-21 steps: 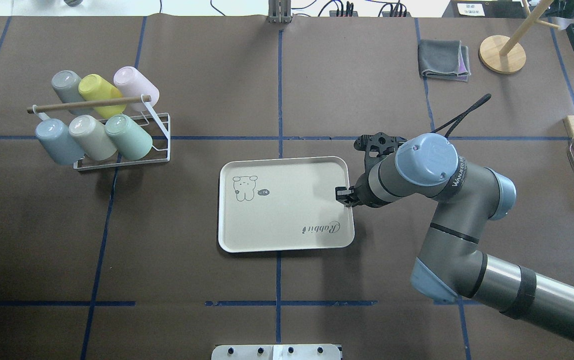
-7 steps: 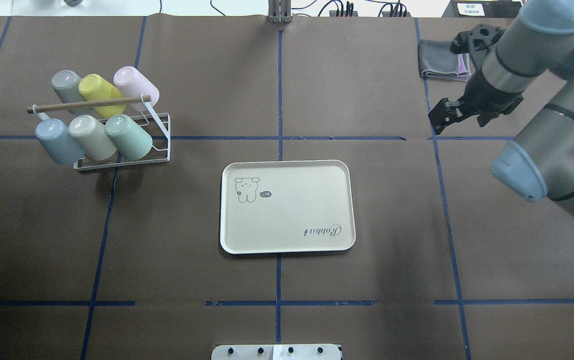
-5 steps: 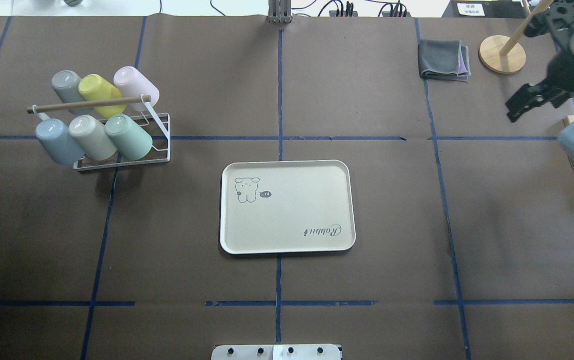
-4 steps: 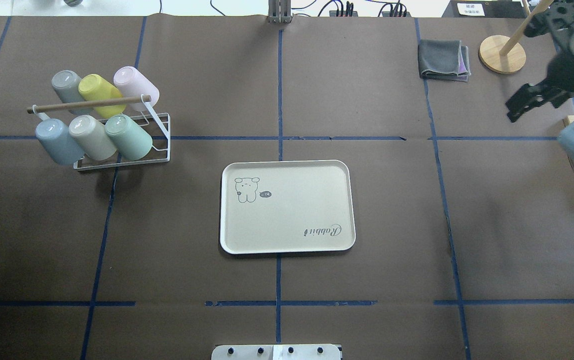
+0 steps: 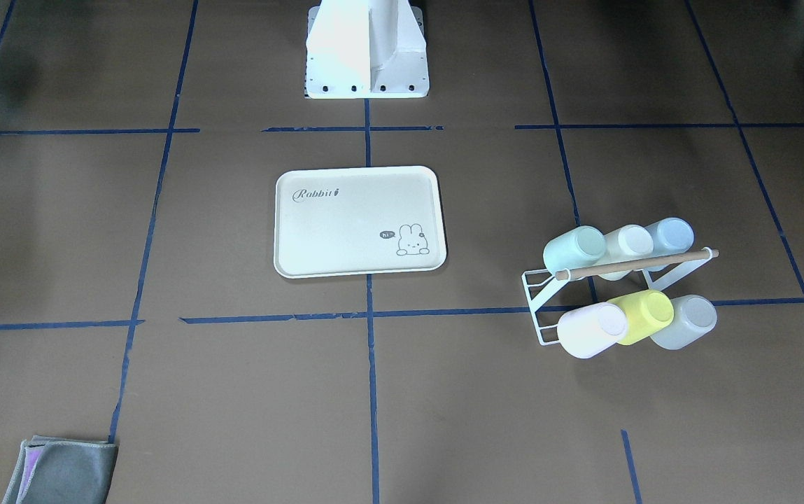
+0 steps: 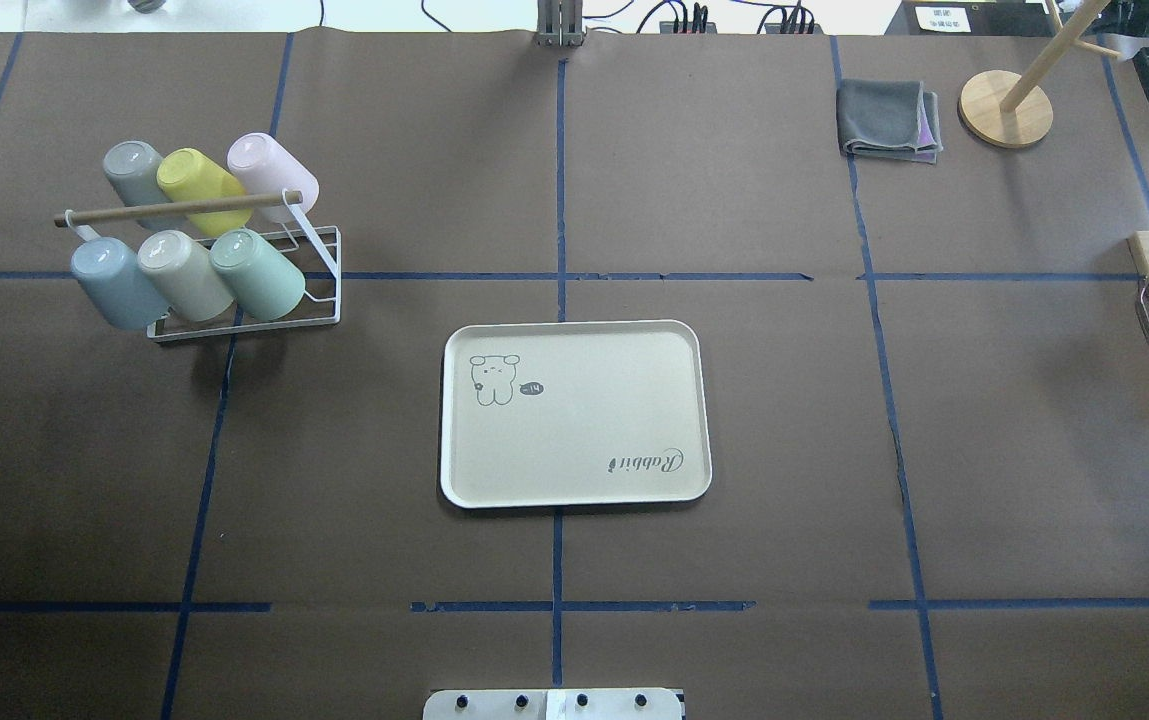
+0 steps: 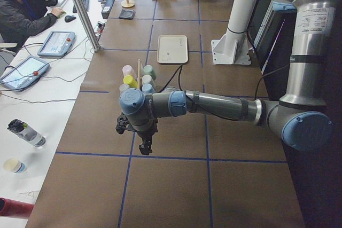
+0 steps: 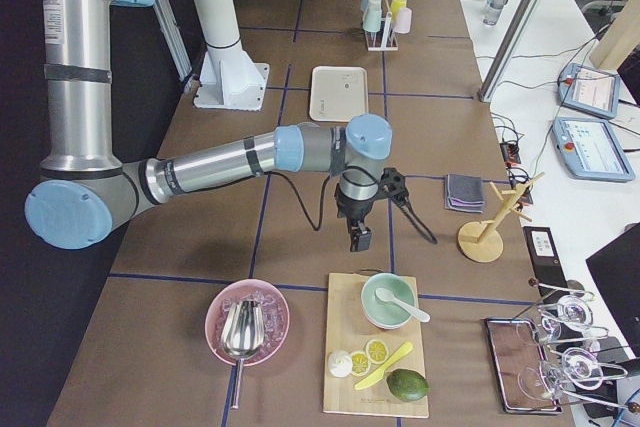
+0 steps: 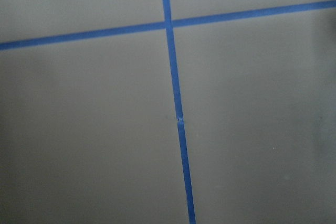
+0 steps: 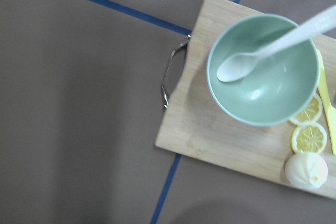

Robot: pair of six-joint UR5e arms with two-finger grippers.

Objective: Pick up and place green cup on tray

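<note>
While the green cup (image 6: 256,274) lies tipped on its side on the white wire rack (image 6: 244,329) at the left of the bench (image 6: 784,480), the tray (image 6: 574,440) sits flat in the middle, well apart from the rack. The green cup is in the row nearer the robot, at the end closest to the tray, just beside a cream cup (image 6: 184,273), with a pale blue cup (image 6: 114,280) past that. A yellow cup (image 6: 199,188) lies in the row behind. In the view from the left end, the left tool (image 7: 145,148) points down over bare bench, away from the rack, and it is open wide. In the view from the right end, the right tool (image 8: 357,239) points down near a wooden board (image 8: 350,347) with a green bowl (image 8: 388,302) and a white spoon (image 8: 405,309) on it, and it is open wide too
</note>
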